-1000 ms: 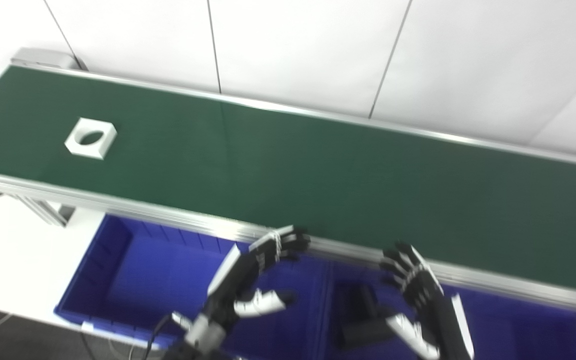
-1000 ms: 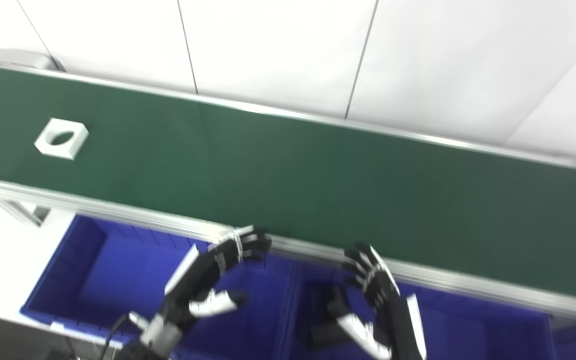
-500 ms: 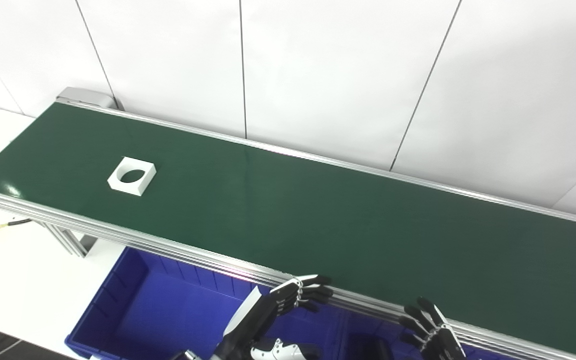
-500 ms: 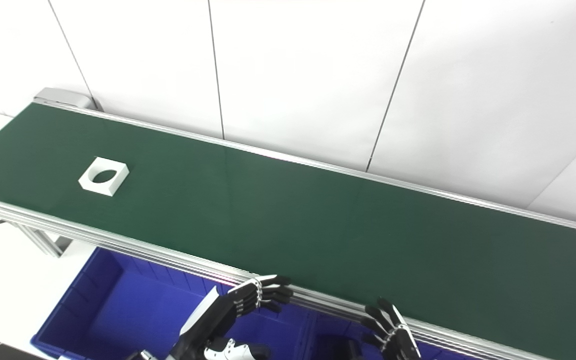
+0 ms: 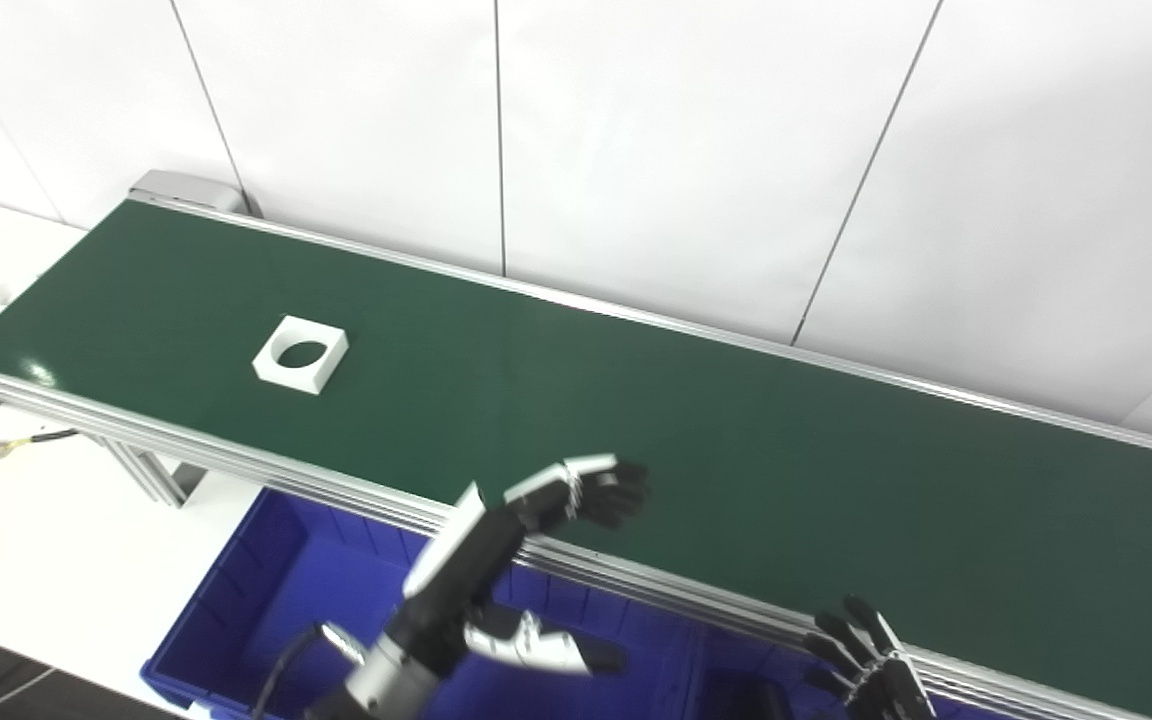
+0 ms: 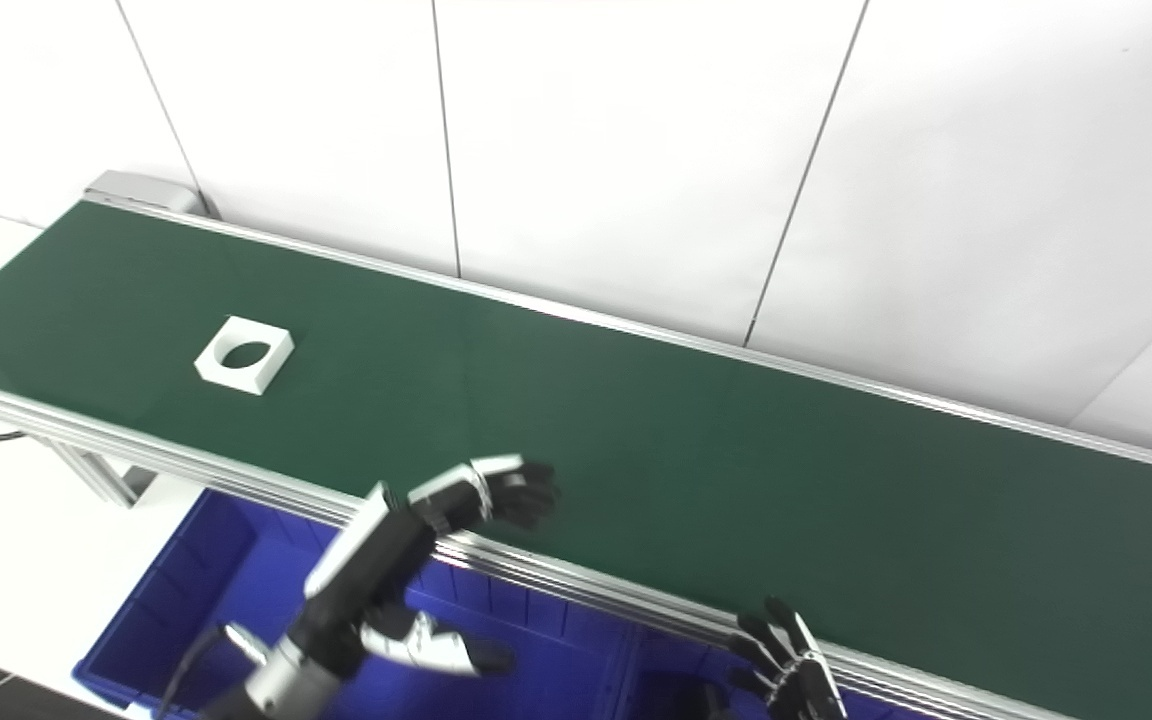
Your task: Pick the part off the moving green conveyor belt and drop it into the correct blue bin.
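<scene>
Overhead, we look down on a green conveyor belt (image 5: 696,440) running along a white panelled wall (image 5: 686,150). Our target, a white square part (image 5: 301,353) with a round hole through it, lies flat toward the belt's left end, touching nothing else and well apart from both hands. We hold our left hand (image 5: 536,540) above the belt's near aluminium rail (image 5: 236,462); its dark fingers (image 5: 606,490) reach out over the green surface and its thumb hangs below over the blue bin (image 5: 266,590), the hand part open and empty. Only the dark fingertips (image 5: 861,650) of our right hand (image 5: 871,670) rise into view at the lower edge, splayed apart and holding nothing we can see, just beside the same rail. A white worktop (image 5: 26,540) carries the blue bin beneath the belt.
</scene>
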